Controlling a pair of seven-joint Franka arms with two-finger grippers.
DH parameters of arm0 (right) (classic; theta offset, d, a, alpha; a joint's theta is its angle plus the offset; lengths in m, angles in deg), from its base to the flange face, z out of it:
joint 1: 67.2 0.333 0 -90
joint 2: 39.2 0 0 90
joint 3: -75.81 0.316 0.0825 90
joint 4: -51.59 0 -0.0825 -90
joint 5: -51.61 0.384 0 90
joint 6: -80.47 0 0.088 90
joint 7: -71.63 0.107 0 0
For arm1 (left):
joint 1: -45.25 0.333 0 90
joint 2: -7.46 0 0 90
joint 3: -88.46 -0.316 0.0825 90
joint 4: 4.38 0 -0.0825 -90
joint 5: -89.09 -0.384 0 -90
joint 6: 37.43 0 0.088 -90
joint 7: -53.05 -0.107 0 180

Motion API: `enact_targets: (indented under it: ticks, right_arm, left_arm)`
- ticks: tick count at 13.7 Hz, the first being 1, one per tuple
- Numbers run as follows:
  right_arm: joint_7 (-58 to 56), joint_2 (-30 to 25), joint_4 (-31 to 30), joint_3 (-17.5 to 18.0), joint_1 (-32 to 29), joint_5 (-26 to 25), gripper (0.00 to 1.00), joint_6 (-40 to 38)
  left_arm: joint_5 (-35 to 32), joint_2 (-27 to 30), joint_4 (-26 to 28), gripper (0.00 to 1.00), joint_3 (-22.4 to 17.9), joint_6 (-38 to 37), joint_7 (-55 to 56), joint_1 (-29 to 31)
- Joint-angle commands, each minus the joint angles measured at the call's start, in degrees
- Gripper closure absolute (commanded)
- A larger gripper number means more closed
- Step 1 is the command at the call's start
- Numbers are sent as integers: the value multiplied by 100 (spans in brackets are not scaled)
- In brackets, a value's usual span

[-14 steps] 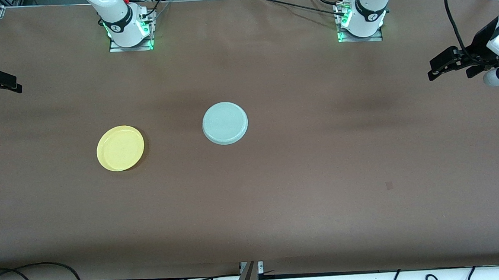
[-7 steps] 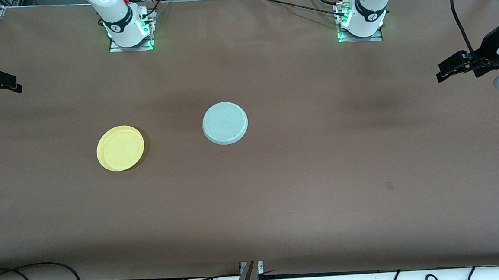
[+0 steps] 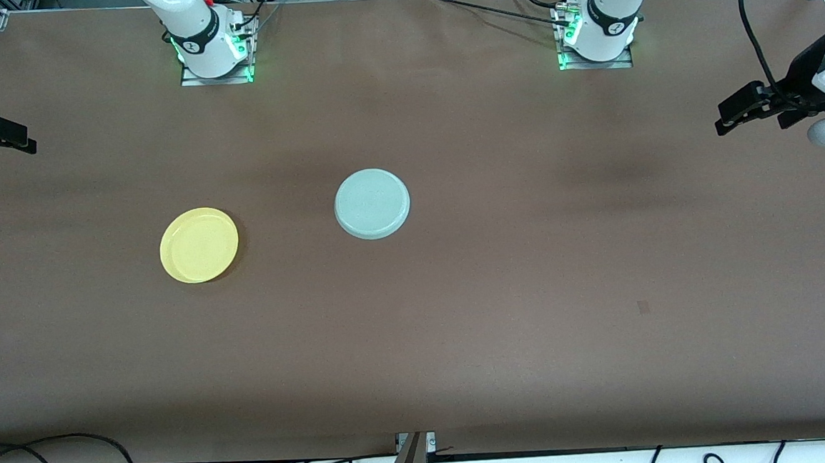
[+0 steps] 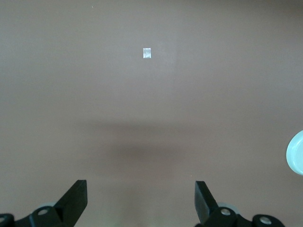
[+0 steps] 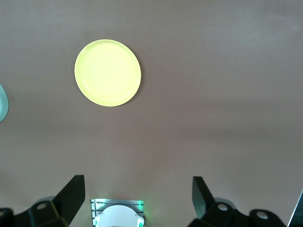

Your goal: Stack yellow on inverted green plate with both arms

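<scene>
Right gripper (image 3: 9,139) parked over right arm's table end, jaws wide, empty. Yellow (image 3: 199,244) sits nearer camera than green plate (image 3: 372,203), apart, unmoved. Left gripper (image 3: 741,107), open & empty, drifted out then back slightly over its table end; no approach begun yet.

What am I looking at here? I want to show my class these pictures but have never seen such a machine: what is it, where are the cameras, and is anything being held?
Two white robot arms stand at a brown table. One picture looks down from a high camera facing them; the other two come from cameras on each arm's wrist. On the table lie a yellow plate, right way up, and a green plate upside down, apart from each other. The left gripper hangs over its end of the table, the right gripper over the other end. Both are open and hold nothing.
</scene>
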Motion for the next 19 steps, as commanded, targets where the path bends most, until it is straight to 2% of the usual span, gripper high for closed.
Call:
enact_targets:
  ticks: [1,3,5,7,10,12,15,16,19]
  right_arm:
    - [-38,46,82,38,-6,47,0,-69]
    - [-47,73,82,125,20,47,0,-78]
    - [-12,169,56,222,99,4,0,-104]
    - [32,371,29,205,117,-50,0,-253]
    - [41,888,-59,178,90,-41,0,-26]
    - [59,1136,-495,187,108,11,0,700]
    - [59,1145,-1900,126,64,73,0,2764]
    - [59,1215,-2235,65,64,247,0,3309]
    - [24,1741,-2449,29,-67,942,0,4043]
  left_arm:
    - [70,34,73,0,-69,149,-82,-48]
    - [140,-62,46,0,-78,167,-65,-12]
    - [185,-272,-373,0,-86,158,-30,5]
    - [193,-335,-437,0,-86,158,-12,-12]
    - [193,-388,-455,0,-86,167,-12,-21]
    - [202,-440,-455,0,-78,167,-12,-30]
    - [193,-485,-463,0,-78,167,-3,-48]
    - [185,-485,-524,0,-86,167,-3,-21]
    - [184,-529,-604,0,-95,158,-12,-12]
